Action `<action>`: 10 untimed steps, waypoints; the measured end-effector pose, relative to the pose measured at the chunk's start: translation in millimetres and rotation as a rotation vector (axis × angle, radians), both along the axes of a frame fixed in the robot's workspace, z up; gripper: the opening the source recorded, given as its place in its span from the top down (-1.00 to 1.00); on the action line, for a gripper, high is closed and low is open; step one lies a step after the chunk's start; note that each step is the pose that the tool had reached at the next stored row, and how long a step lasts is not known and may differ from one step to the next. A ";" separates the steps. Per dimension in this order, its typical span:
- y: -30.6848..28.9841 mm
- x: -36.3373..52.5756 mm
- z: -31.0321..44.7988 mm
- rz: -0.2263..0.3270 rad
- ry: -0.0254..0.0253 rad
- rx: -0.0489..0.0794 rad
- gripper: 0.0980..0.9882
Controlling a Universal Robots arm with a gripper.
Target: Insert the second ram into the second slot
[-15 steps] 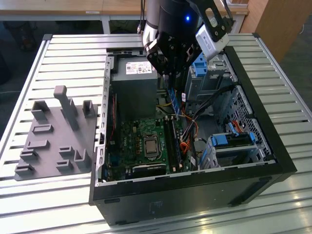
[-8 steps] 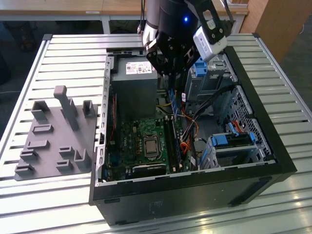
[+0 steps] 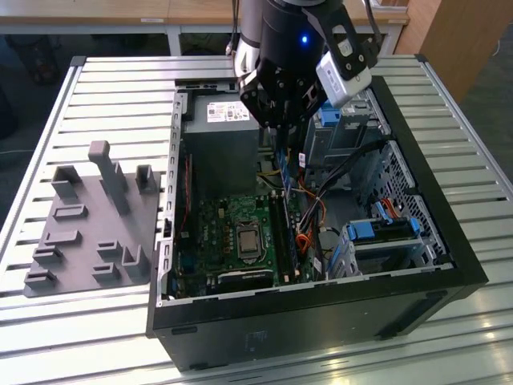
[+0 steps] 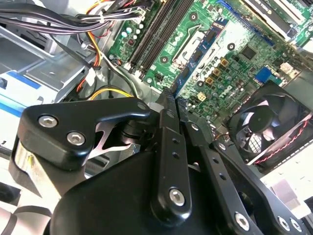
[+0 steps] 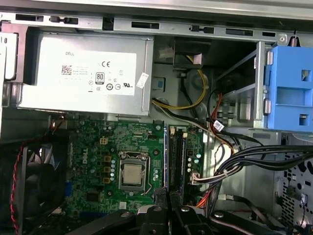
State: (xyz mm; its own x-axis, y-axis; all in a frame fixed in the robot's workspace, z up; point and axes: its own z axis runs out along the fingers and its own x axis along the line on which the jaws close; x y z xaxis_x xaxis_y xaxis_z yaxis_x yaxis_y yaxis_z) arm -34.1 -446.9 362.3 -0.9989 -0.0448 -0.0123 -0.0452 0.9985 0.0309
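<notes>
Above the motherboard's memory slots [image 5: 178,156], the end effector [image 5: 168,196] is clenched on the second ram [image 5: 166,156], gripped edge-down and parallel to them, apparently so its edge lines up. It looks not yet seated.

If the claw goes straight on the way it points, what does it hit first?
Likely the memory slots on the motherboard. The second ram, held in the claw, would touch first. Depth is unclear.
</notes>
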 end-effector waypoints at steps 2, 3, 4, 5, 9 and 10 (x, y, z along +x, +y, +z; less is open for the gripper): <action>-0.2 0.0 -0.5 0.000 0.0000 -0.001 0.92; -0.2 0.0 -0.8 0.000 0.0000 -0.001 0.92; -0.1 0.0 -1.1 0.000 0.0000 -0.002 0.92; -0.2 0.0 -1.5 0.000 0.0000 -0.002 0.92; -0.2 0.0 -3.7 0.000 0.0000 -0.002 0.92; -0.2 0.0 -4.2 0.000 0.0000 -0.002 0.92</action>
State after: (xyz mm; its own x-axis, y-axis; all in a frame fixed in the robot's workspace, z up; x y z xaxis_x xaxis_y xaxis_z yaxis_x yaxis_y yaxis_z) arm -34.1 -447.1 358.2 -0.9989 -0.0448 -0.0122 -0.0452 0.9986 0.0284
